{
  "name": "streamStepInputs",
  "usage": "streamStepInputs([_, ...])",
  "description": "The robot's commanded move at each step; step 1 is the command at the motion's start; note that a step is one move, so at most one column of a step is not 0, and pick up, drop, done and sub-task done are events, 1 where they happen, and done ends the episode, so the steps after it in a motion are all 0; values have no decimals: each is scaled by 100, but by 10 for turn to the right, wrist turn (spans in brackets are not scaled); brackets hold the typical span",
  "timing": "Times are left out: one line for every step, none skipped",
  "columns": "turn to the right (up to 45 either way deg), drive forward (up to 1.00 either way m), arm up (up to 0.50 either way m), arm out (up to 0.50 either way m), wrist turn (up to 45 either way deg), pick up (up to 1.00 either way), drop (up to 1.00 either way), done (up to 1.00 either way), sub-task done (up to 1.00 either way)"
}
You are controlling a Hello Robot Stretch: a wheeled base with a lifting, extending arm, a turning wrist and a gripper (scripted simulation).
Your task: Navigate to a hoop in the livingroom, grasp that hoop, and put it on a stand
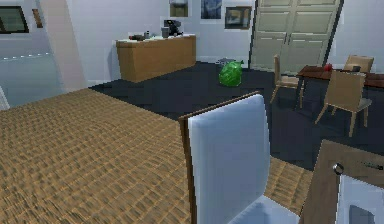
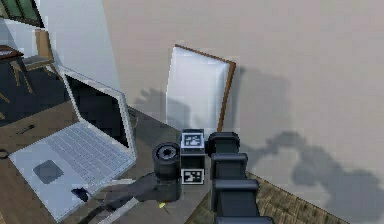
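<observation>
One tool (image 2: 108,193) at table (image 2: 18,196) | near laptop (image 2: 78,150) | whether it holds anything: cannot tell

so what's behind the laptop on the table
A white wood-framed chair stands behind the laptop, by the beige wall. The raised screen hides the tabletop right behind it.

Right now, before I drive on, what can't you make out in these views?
- Forward view: green round thing, too small to call a hoop.
- Forward view: dark items on the wooden counter, too small to name.
- Arm side view: the gripper shows against the laptop, so whether it holds anything cannot be told.
</observation>
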Motion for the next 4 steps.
streamStepInputs([0, 0, 0, 0, 450, 0, 0, 0, 0])
streamStepInputs([0, 0, 0, 0, 300, 0, 0, 0, 0])
streamStepInputs([0, 0, -30, 0, 0, 0, 0, 0, 0])
streamStepInputs([0, 0, 0, 0, 0, 100, 0, 0, 0])
